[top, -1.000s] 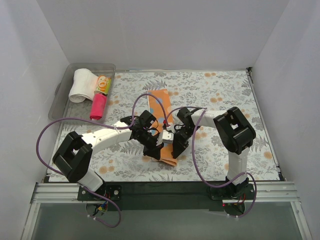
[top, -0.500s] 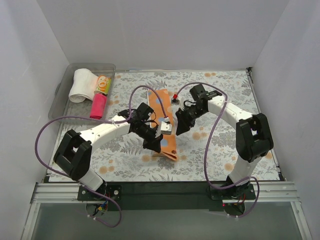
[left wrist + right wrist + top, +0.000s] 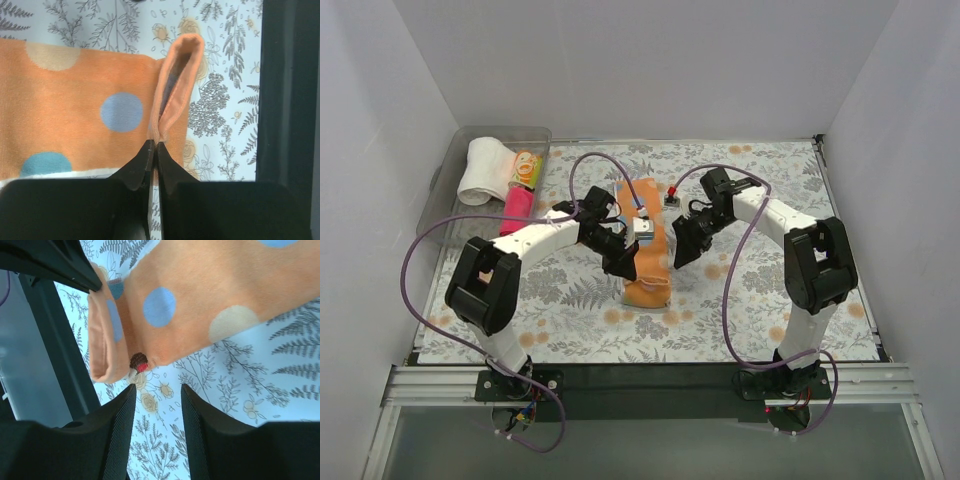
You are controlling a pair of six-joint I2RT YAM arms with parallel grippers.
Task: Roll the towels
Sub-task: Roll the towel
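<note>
floral covering [image 3: 770, 190] bears orange towel [image 3: 655, 262], edge pinched by left tool [image 3: 152, 147], right tool [image 3: 157, 389] open beside.

Orange towel [image 3: 70, 120] with blue, cream and teal spots on grey-and-orange floral covering [image 3: 770, 180]

The orange towel [image 3: 645, 240], spotted blue and cream, lies flat with one end folded up into a loop pinched between the left fingers [image 3: 137, 167], its edge just ahead of the parted right fingers [image 3: 117, 420], while the white towel [image 3: 483, 170], yellow towel [image 3: 526, 167] and magenta towel [image 3: 516, 212] sit well away.
</note>
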